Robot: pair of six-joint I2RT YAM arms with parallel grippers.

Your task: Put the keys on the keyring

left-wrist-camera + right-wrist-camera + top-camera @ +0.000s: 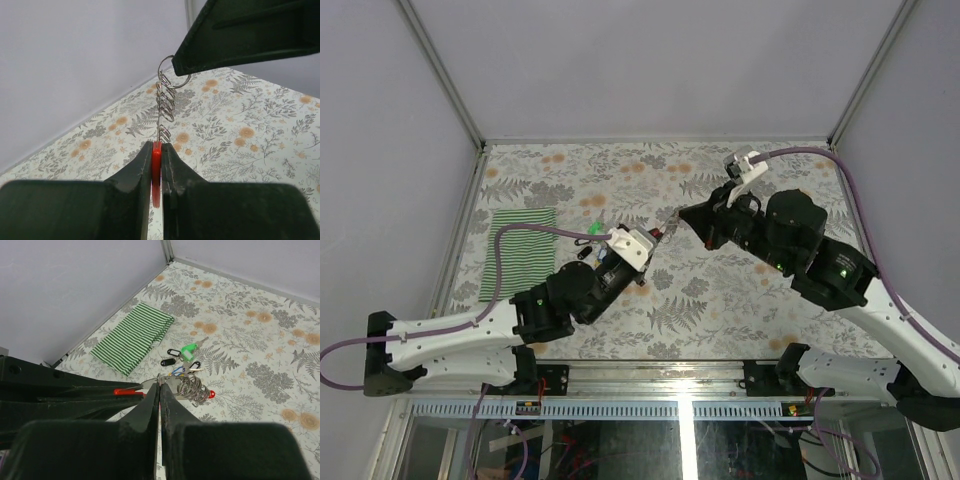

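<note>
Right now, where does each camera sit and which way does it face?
Top view: above and behind the arms, looking down on the table; left arm and right arm show.
Left wrist: on the left wrist, facing a wall; its own jaws, shut on a red tag, at the bottom.
Right wrist: on the right wrist, looking down at the striped cloth and loose keys; its own shut jaws at the bottom.
Shared: both wrist views show the keyring between the two arms' jaws.

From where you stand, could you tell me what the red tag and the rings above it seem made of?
The red tag looks like plastic, smooth and matte: even, saturated colour, no glints. The rings look like thin polished metal wire: silvery, with bright highlights.
</note>
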